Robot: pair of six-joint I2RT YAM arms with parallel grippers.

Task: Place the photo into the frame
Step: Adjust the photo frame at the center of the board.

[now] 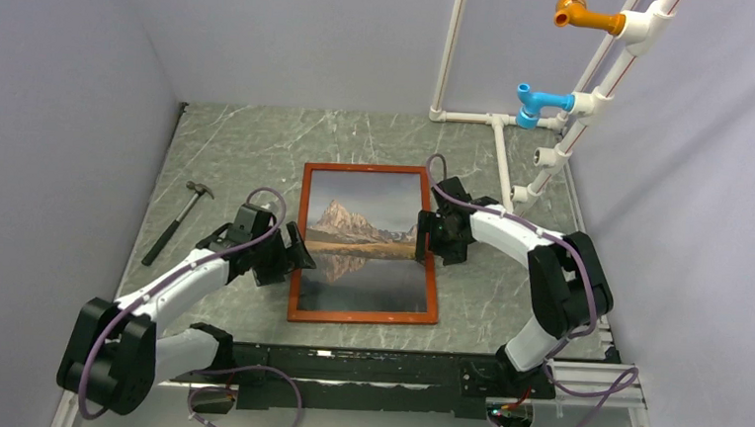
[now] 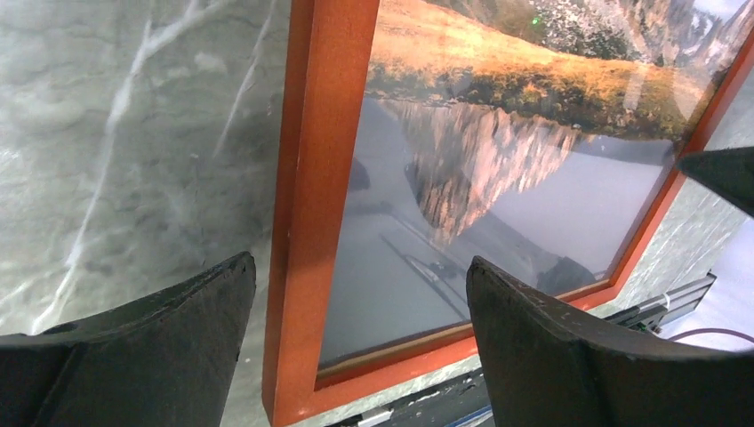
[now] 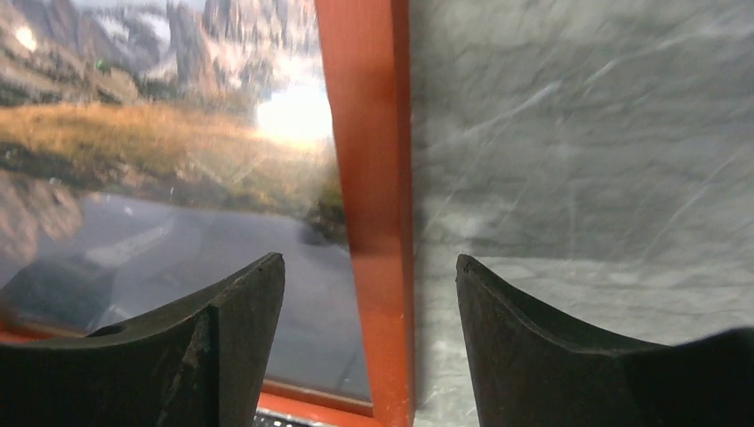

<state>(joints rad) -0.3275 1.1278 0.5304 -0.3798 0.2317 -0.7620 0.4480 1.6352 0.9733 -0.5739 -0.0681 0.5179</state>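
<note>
The photo (image 1: 364, 235) lies face up inside the frame (image 1: 362, 315), and the two rest flat in the middle of the grey marbled surface (image 1: 249, 146), long sides running away from the arms. It shows a sharp rocky peak under a grey sky, with a band of golden-orange ground below it and the mountain mirrored upside down in dark water across the lower half. The face is glossy, and pale glare and dim reflections sit on it. The frame is thin reddish-brown moulding that borders the print on all four sides. The left end effector (image 2: 360, 267) is spread wide over the frame's left rail, one dark finger above the bare surface and the other above the picture, gripping nothing. The right end effector (image 3: 369, 267) straddles the right rail the same way, its jaws apart and holding nothing. A hammer (image 1: 177, 221) lies well off to the left of the frame.
</note>
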